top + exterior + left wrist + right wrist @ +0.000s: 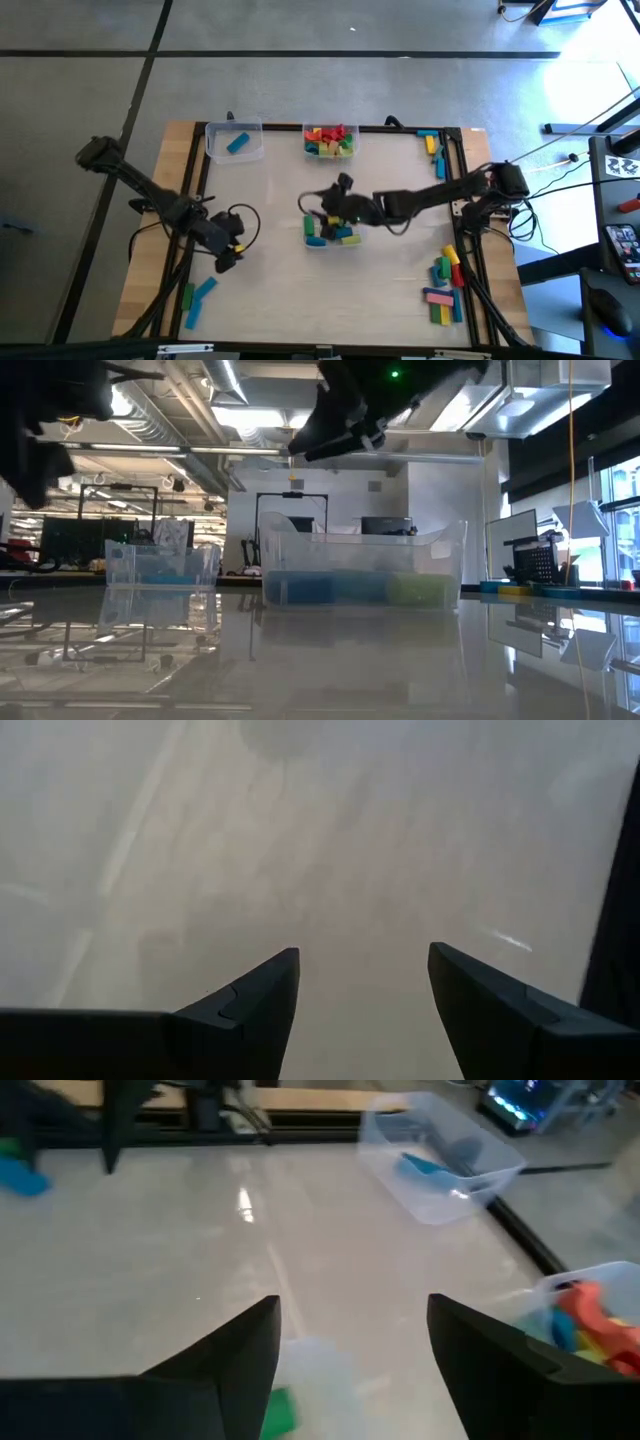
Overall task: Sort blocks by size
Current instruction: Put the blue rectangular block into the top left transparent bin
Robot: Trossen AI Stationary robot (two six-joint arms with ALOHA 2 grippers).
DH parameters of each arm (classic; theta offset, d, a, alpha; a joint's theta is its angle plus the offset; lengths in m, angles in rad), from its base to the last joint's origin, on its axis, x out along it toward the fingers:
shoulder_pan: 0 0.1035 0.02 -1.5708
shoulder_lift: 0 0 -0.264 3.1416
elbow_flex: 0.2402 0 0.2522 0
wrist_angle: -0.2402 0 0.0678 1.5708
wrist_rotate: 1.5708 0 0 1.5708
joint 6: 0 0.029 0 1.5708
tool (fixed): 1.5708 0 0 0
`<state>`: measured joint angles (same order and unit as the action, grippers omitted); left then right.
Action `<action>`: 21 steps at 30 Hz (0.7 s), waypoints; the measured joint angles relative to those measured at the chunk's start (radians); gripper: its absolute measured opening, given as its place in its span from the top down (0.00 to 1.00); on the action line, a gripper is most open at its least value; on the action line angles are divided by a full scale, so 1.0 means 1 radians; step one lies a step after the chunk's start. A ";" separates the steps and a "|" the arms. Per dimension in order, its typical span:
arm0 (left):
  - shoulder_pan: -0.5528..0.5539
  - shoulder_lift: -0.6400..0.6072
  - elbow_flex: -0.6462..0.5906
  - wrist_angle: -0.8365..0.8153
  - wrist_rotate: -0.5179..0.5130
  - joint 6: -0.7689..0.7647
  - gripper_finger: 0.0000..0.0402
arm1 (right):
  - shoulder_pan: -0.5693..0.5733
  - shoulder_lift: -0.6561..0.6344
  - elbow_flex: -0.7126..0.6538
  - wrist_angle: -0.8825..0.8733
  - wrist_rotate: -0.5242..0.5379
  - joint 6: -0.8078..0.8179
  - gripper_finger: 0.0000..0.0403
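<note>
**Clear tubs part-filled, loose blocks at the table edges**

Clear plastic centre tub (330,235) taken as landmark; it sits mid-table and holds blue, green and yellow blocks (343,236). Low view shows the same tub (362,570) with blue and green pieces along its bottom.

Right gripper (338,205) hangs directly over the centre tub, arm reaching in from the table's right side. Fingers (230,1365) stand well apart, nothing between them. Its wrist view looks down past the fingers to a green block (279,1411) in the tub below.

Left gripper (226,247) is left of the centre tub, well apart from it, over bare table. Fingers (255,1005) spread wide, empty; only blank tabletop ahead of them.

Other tubs, both beyond the centre tub at the far edge:
- Far-left tub (234,141): one blue block (238,143).
- Far-middle tub (330,142): pile of red, orange, yellow and green blocks (329,138).

Loose blocks:
- Right of the centre tub, near the right rail: cluster of pink, yellow, blue, green and red blocks (445,285).
- Far-right corner: short row of blue and yellow blocks (434,150).
- Left and nearer than the centre tub, by the front-left corner: one green block (187,296), two blue blocks (202,291).
</note>
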<state>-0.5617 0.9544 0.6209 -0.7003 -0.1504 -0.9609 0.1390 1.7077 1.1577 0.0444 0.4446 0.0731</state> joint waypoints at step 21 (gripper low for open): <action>-0.243 0.314 0.170 -0.187 0.215 -0.414 0.57 | 0.118 0.081 -0.054 0.088 0.061 0.106 0.38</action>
<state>-0.8051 1.2688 0.7906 -0.8872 0.0644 -1.3746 0.2573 1.7884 1.1034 0.1326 0.5060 0.1787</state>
